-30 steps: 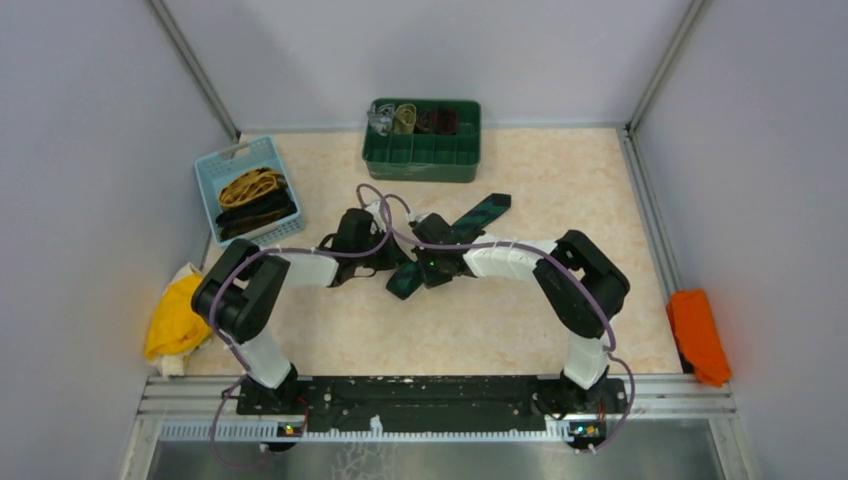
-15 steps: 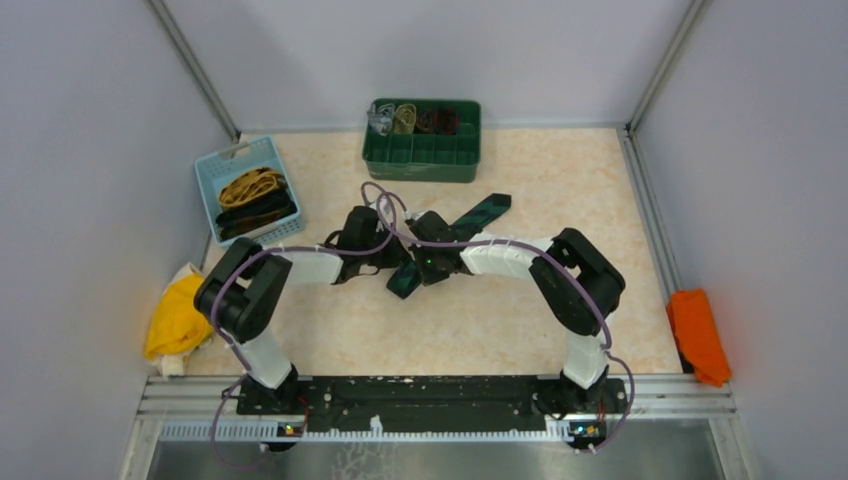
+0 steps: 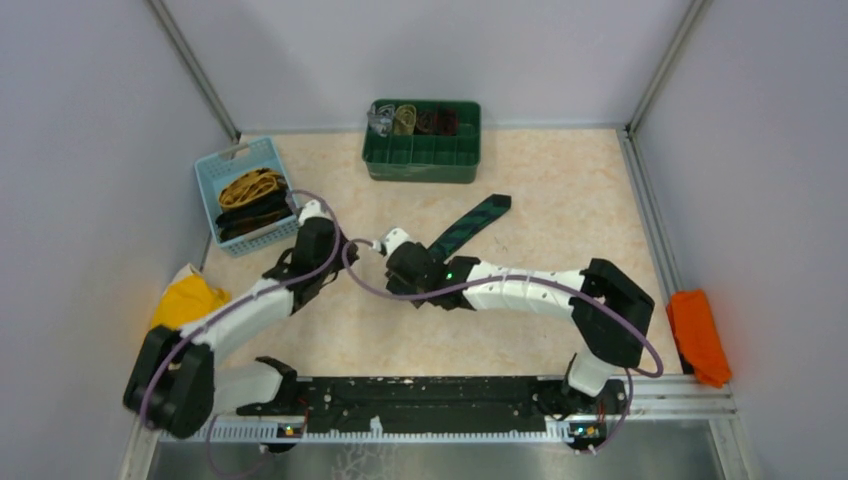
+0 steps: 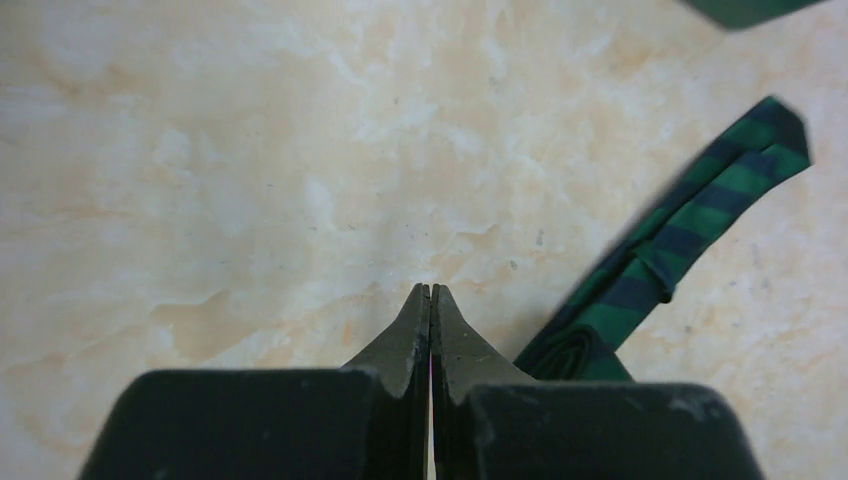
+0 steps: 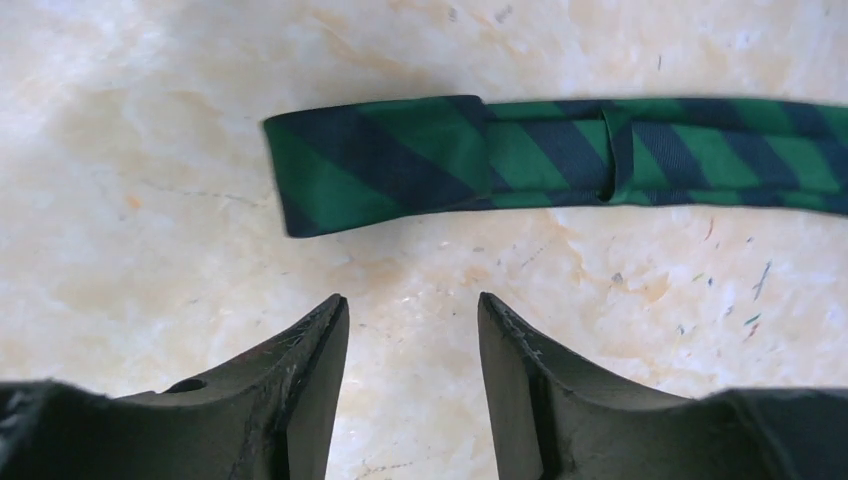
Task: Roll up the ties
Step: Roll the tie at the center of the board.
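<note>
One dark green tie [image 3: 470, 222] with dark stripes lies slanting on the table, pointed end toward the back right. Its near end is folded over on itself [image 5: 380, 165]; the left wrist view shows it as a small roll [image 4: 580, 355]. My right gripper [image 3: 408, 258] [image 5: 412, 305] hovers just short of that folded end, open, nothing between its fingers. Well to the left of the tie [image 4: 700, 215], my left gripper [image 3: 325, 250] [image 4: 431, 290] is shut on nothing above bare table.
A light blue basket [image 3: 235, 165] at the back left holds a mustard-yellow tie [image 3: 250, 185] and a black tie [image 3: 255, 210]. A green compartment box [image 3: 420, 160] at the back centre holds rolled ties [image 3: 410, 118]. A yellow cloth [image 3: 180, 305] lies far left, an orange cloth [image 3: 697, 335] far right.
Both grippers left the tie's near end. The left arm swung back to the left. The right gripper opened, let go and drew back a little; the near end now lies folded.
</note>
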